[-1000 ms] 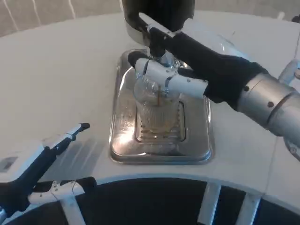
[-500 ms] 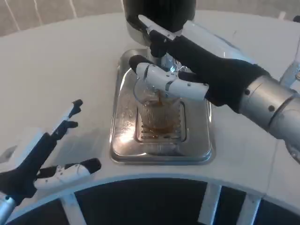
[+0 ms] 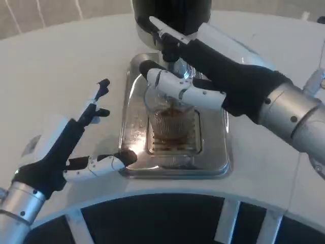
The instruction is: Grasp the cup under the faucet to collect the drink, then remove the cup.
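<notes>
A clear ribbed cup (image 3: 171, 121) stands on the grate of the steel drip tray (image 3: 133, 127), under the faucet (image 3: 171, 53) of the dark dispenser (image 3: 172, 18). Brown drink fills part of the cup. My right hand (image 3: 203, 76) reaches in from the right, one finger lying along the faucet lever and the others held well above the cup. My left hand (image 3: 84, 145) hovers just left of the tray with its fingers spread apart, holding nothing; its lower finger lies close to the tray's front left corner.
The white table (image 3: 61, 66) curves round in front, with its near edge just below the tray. A dark gap lies beyond that edge at the bottom of the picture.
My left hand has risen from the table's near edge and moved right toward the tray, fingers still spread. The right hand stays at the faucet, and the drink level in the cup has risen.
</notes>
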Controlling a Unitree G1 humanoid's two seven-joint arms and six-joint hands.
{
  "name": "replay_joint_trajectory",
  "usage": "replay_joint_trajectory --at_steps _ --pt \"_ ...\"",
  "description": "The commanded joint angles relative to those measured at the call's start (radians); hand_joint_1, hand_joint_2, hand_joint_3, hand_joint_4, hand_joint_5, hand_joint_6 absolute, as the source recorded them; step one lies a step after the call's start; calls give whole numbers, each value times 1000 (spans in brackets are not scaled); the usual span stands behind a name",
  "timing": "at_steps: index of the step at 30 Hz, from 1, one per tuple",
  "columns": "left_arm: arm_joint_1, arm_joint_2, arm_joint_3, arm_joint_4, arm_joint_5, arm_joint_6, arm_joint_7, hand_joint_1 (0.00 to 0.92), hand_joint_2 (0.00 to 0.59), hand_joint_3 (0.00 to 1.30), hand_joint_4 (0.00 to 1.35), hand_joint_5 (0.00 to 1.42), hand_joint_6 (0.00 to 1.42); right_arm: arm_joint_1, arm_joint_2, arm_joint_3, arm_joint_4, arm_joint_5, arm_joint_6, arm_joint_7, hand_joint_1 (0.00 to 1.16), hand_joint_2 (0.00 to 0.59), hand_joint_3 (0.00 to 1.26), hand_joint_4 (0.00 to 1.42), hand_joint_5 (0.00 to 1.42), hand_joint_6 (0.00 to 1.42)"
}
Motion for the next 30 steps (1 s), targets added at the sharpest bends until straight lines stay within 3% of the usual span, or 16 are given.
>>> replay_joint_trajectory --at_steps 1,11,21,30 --pt "-34 -33 -24 44 31 7 24 288 29 0 0 259 279 22 6 28 -21 22 -19 51 77 472 0 0 0 0" --pt "-112 -64 -45 156 37 -24 34 325 36 0 10 279 276 20 15 26 -9 19 -15 47 81 483 0 0 0 0" --pt "-169 -89 -39 253 11 -74 27 350 38 0 25 142 124 20 29 26 4 20 -12 41 94 485 0 0 0 0" --pt "-213 -99 -58 312 7 -80 19 356 41 0 25 129 99 21 38 25 19 18 -13 40 104 484 0 0 0 0"
